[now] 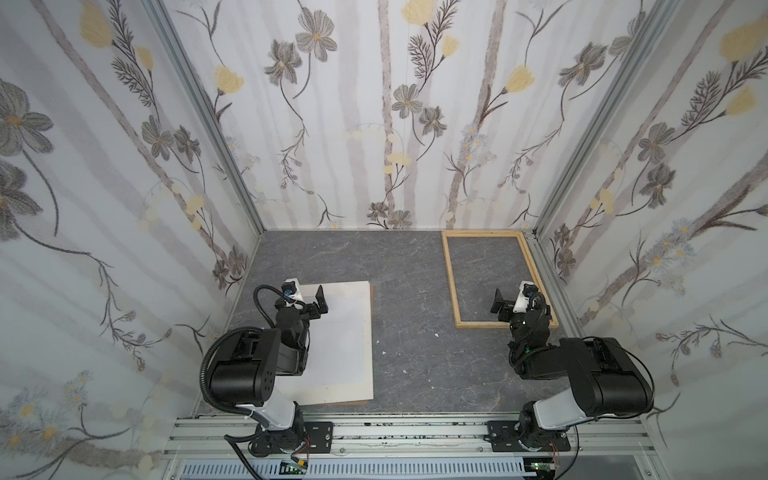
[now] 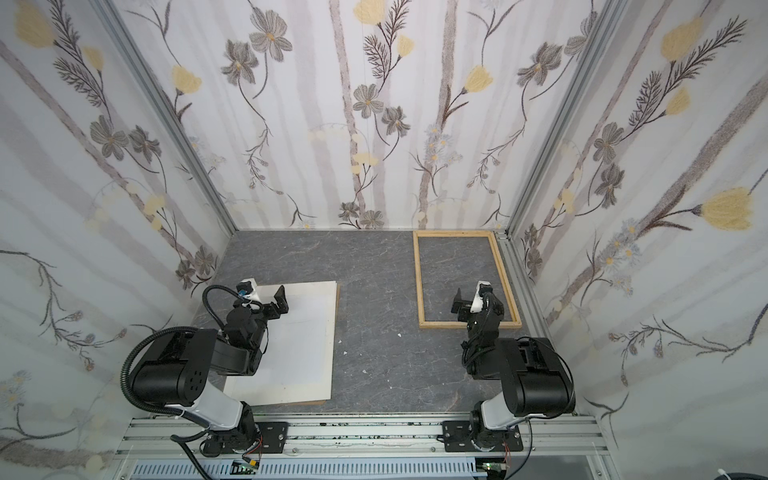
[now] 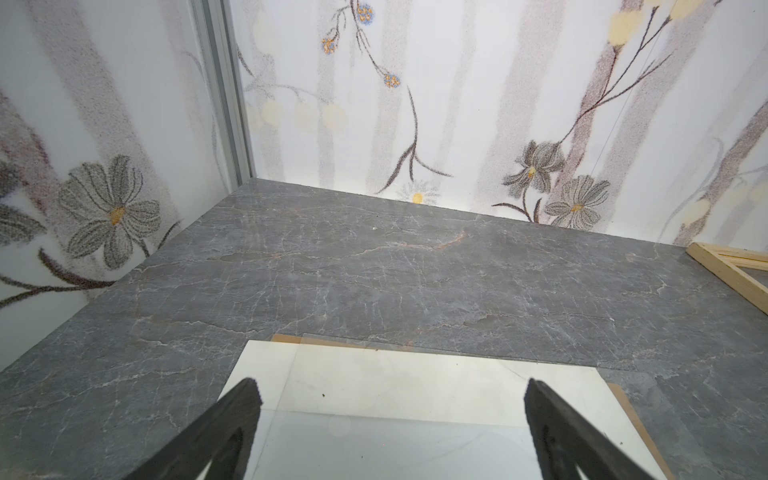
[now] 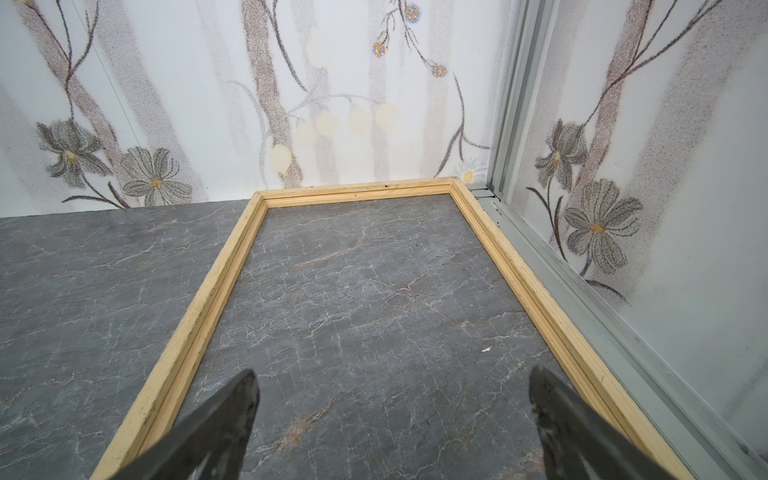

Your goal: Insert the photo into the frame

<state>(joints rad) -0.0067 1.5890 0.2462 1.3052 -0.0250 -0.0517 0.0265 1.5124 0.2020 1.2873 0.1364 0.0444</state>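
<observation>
On the left of the table lies a flat stack: a cream-white board on a brown panel. A paler white rectangle in its middle looks like the photo, plain side up; I cannot tell this for sure. My left gripper hovers open over the stack's far end, holding nothing. The frame of light wood strips lies flat at the back right, with bare table inside it. My right gripper hangs open above the frame's near part.
The grey marbled table is enclosed by flowered walls on three sides. The frame's far and right strips lie close to the walls and a metal corner post. A few small white scraps lie between stack and frame. A metal rail runs along the front.
</observation>
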